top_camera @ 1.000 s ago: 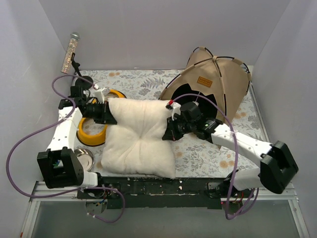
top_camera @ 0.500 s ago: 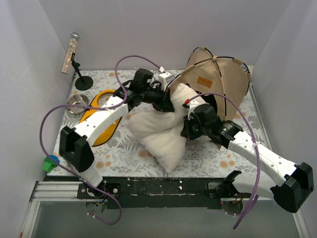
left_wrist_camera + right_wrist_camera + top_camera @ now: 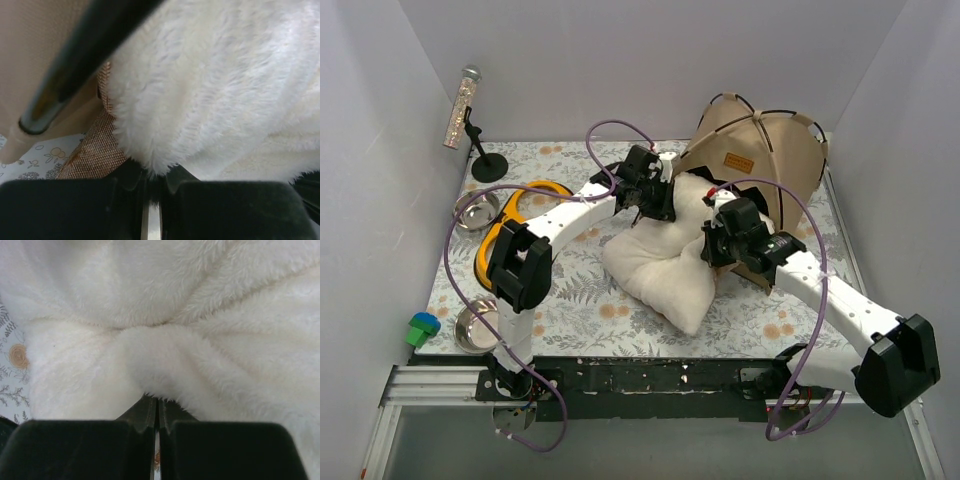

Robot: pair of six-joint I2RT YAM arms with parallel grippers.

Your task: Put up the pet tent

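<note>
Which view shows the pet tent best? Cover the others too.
Top external: most of the pet tent, with poles and label. Left wrist catches tan fabric and one pole. Right wrist shows only the cushion.

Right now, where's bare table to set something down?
Bare table at front centre, between the left arm and the cushion. The back strip between the black stand and the pet tent is free too. Crowded: left edge, with the yellow bowl stand and two steel bowls; and the tent mouth, where left gripper and right gripper clamp the cushion.
</note>
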